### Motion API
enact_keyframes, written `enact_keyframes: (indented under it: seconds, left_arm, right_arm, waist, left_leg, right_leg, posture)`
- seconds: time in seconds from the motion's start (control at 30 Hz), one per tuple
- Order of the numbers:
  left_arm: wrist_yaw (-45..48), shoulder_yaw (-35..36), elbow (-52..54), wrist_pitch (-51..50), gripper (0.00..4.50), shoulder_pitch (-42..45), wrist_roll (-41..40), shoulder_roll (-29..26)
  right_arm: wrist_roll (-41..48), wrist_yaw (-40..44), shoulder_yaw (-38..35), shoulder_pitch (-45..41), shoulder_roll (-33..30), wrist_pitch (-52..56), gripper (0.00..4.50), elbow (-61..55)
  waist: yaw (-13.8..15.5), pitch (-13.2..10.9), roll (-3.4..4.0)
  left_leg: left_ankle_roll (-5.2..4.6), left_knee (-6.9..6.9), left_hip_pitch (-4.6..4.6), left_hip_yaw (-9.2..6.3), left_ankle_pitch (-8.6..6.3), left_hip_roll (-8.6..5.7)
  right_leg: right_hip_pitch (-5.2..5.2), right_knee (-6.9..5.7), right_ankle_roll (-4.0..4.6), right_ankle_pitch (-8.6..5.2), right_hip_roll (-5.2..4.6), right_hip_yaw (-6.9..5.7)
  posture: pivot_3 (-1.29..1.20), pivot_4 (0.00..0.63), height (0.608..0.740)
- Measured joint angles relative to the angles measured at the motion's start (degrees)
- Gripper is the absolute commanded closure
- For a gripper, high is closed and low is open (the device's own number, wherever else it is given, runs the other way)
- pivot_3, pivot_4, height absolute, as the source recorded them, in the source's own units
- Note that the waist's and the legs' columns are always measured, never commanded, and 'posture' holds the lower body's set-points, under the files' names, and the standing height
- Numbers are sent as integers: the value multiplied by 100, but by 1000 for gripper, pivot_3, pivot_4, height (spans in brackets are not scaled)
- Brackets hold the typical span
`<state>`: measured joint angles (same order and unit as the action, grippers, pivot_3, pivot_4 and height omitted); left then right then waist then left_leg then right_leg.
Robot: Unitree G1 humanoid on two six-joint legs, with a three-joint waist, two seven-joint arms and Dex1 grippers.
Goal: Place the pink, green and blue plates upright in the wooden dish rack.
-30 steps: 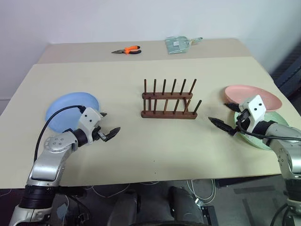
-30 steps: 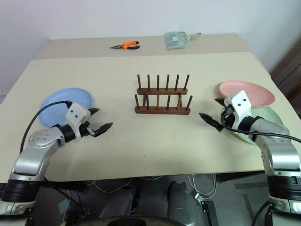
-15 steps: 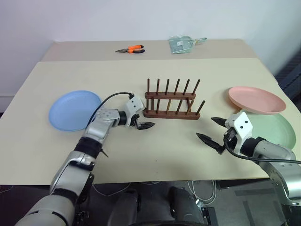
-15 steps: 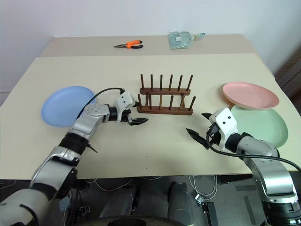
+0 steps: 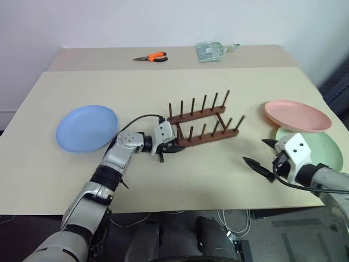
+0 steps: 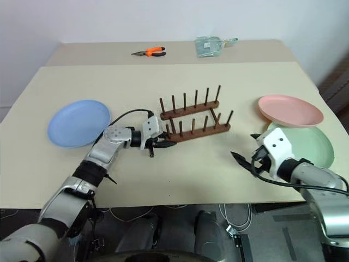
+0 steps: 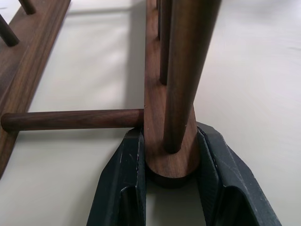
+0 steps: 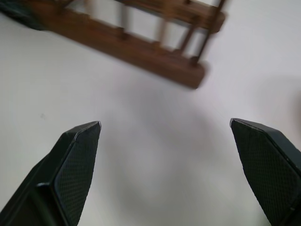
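Wooden dish rack, stiff and light, has its near rail's end pinched by left fingers; right fingers spread wide.

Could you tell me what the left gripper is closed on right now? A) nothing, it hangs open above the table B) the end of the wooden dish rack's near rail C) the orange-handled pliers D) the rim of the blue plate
B: in the left wrist view the left gripper has its two black fingers pressed against either side of the rounded end of the wooden dish rack's near rail.
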<state>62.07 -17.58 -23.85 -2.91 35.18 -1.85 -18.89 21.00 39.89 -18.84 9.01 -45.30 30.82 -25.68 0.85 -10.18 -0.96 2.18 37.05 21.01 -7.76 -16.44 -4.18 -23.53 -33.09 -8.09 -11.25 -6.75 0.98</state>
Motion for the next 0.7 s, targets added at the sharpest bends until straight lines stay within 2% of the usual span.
enact_keyframes:
  seconds: [0.1, 0.13, 0.23, 0.3, 0.33, 0.4, 0.5, 0.57, 0.63, 0.7]
  left_arm:
    - [127, -157, 730, -249, 3725, -361, 2, -144]
    - [123, -168, 855, -367, 2659, -415, 1, -157]
    - [-3, -159, 1056, -586, 1219, -487, 1, -193]
    - [-183, -119, 1117, -703, 191, -507, 10, -241]
    - [-268, -91, 1219, -800, 182, -534, 8, -314]
    - [-316, 17, 1541, -1008, 182, -697, -19, -611]
    - [-233, 356, 2192, -1517, 1157, -1204, -291, -1178]
    - [-80, 556, 2839, -1980, 2241, -1696, -613, -1550]
    - [-41, 582, 3404, -2416, 3190, -2012, -809, -1668]
    - [-232, 385, 3683, -2674, 3190, -2102, -841, -1415]
  right_arm:
    - [-7, 210, -153, 203, -143, -17, 0, 132]
    - [-17, 245, -174, 247, -147, -34, 0, 171]
    - [-95, 300, -174, 271, -149, -114, 0, 290]
    - [-172, 321, -171, 276, -151, -135, 534, 362]
    - [-191, 345, -172, 312, -153, -137, 860, 388]
    - [-194, 465, -173, 462, -177, -148, 1834, 394]
    - [-169, 648, -171, 648, -187, -153, 3342, 385]
    - [-159, 710, -138, 685, -186, -152, 4439, 316]
    - [-199, 693, 56, 652, -159, -162, 4500, 270]
    - [-342, 583, 415, 485, -28, -255, 4500, 273]
  waist:
    - [0, 0, 0]
    - [-2, 0, 1]
    - [-6, 1, 2]
    - [-10, 1, 1]
    - [-15, 0, 1]
    - [-33, 1, 3]
    - [-89, 2, 6]
    - [-140, 1, 9]
    - [-140, 0, 10]
    - [-79, -4, 12]
  left_leg:
    - [0, 2, 0, -2, 0, 1]
    - [0, 3, -1, -1, 0, 1]
    - [0, 4, -3, -1, 0, 2]
    - [0, 3, -4, 0, 0, 2]
    - [0, 2, -4, 0, 0, 2]
    - [0, -7, -11, 3, 0, 5]
    - [0, -15, -28, 8, -2, 12]
    - [0, -20, -42, 8, -3, 16]
    - [0, -19, -43, 6, -3, 22]
    - [0, -7, -39, 5, -4, 17]
  right_leg:
    - [3, 0, 4, -6, 0, -1]
    - [3, 0, 12, -11, 0, 0]
    - [3, -2, 15, -14, 0, 0]
    - [3, -2, 14, -13, 1, 0]
    - [2, -2, 5, -8, 1, 0]
    - [1, -3, -1, -5, 3, 1]
    - [5, -8, 14, -14, 5, 4]
    - [17, -7, 15, -19, 3, 5]
    - [24, -3, 21, -24, -3, 6]
    - [30, -1, 19, -26, -7, 5]
  posture:
    - [0, 150, 740]
    - [0, 150, 740]
    - [0, 150, 740]
    - [0, 150, 740]
    - [0, 150, 740]
    - [0, 150, 740]
    - [0, 150, 740]
    - [0, 150, 740]
    - [0, 150, 740]
    - [0, 150, 740]
